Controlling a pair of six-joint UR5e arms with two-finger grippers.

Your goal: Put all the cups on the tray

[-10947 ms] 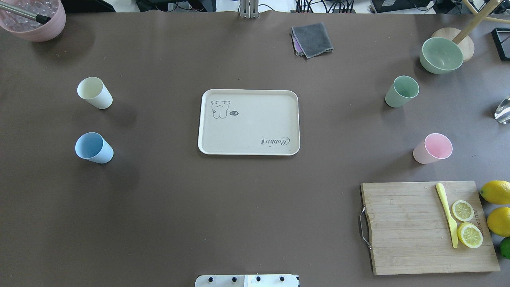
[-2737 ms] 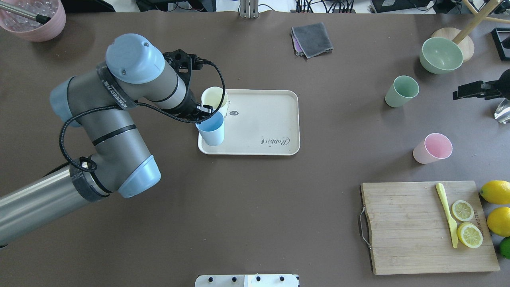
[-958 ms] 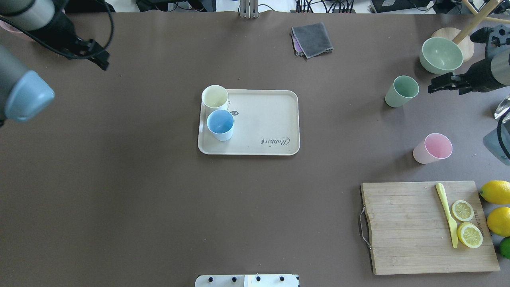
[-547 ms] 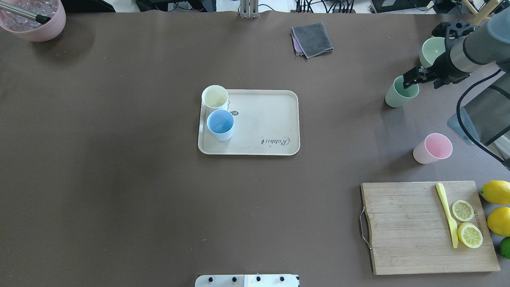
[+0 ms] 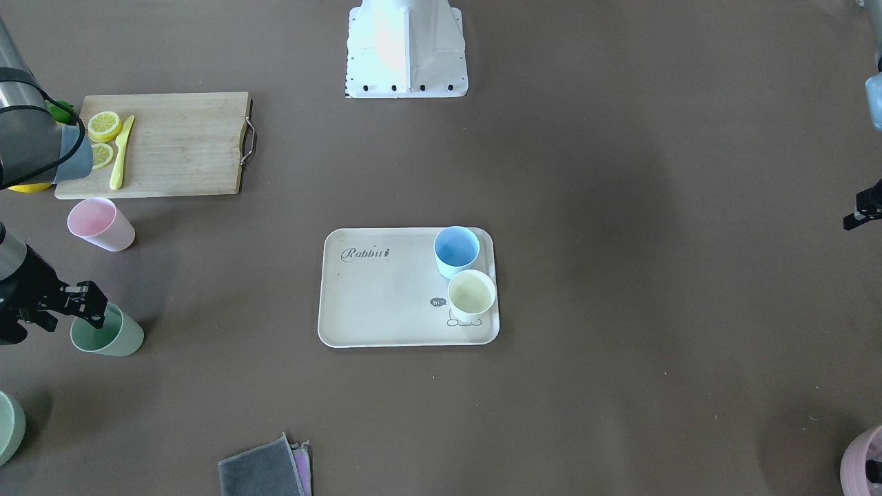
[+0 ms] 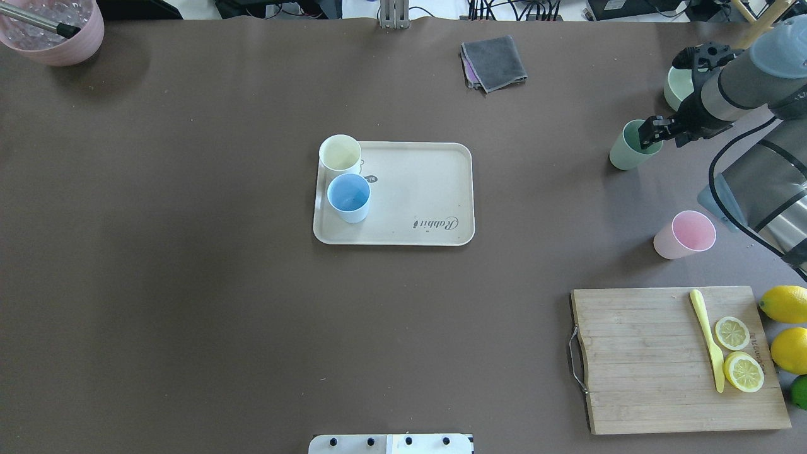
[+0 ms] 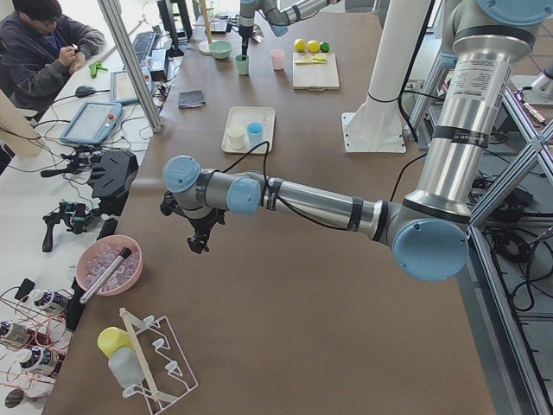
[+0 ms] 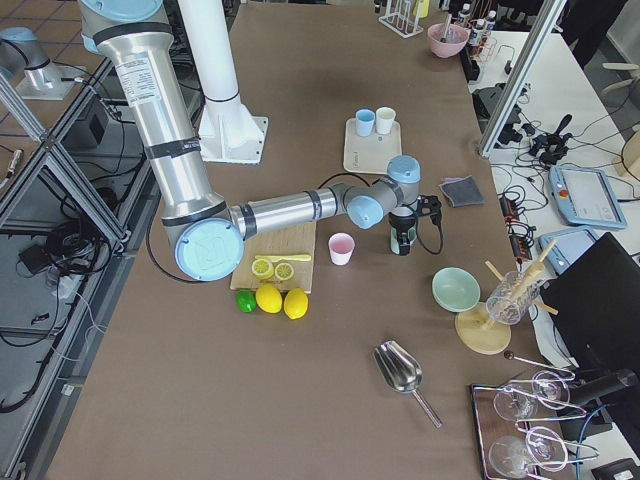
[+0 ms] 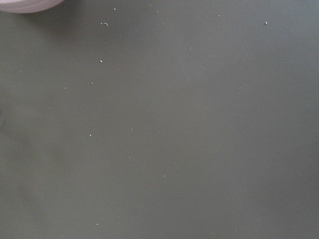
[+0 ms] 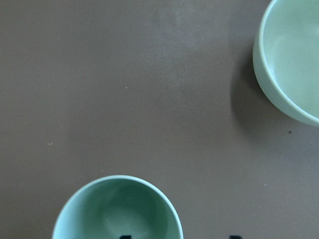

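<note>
Hanging over bare table far out at the tray's 9 o'clock, the left gripper carries nothing; whether its fingers are apart or together I cannot tell. The tray lies mid-table with the cream-yellow cup upright in its 10 o'clock corner and the light blue cup just beside it at that cup's 6 o'clock.

Well apart at the tray's 3 o'clock, the sage green cup stands upright on the table. The right gripper sits at its rim on the 3 o'clock side. Its fingers are apart in the wrist view, one tip over the cup's mouth and the other outside the wall, not yet closed. The green bowl is at the cup's 1 o'clock, clear of it. The pink cup waits at the green cup's 5 o'clock, untouched.

These tumblers look light, stiff and thin-walled, with a matte skin that should give the fingers decent friction. They are probably not brittle, but they would tip easily if nudged sideways. Pinching the wall just below the rim, one finger inside and one outside, seems the best hold, since the taper makes a grip around the outside prone to slipping.
</note>
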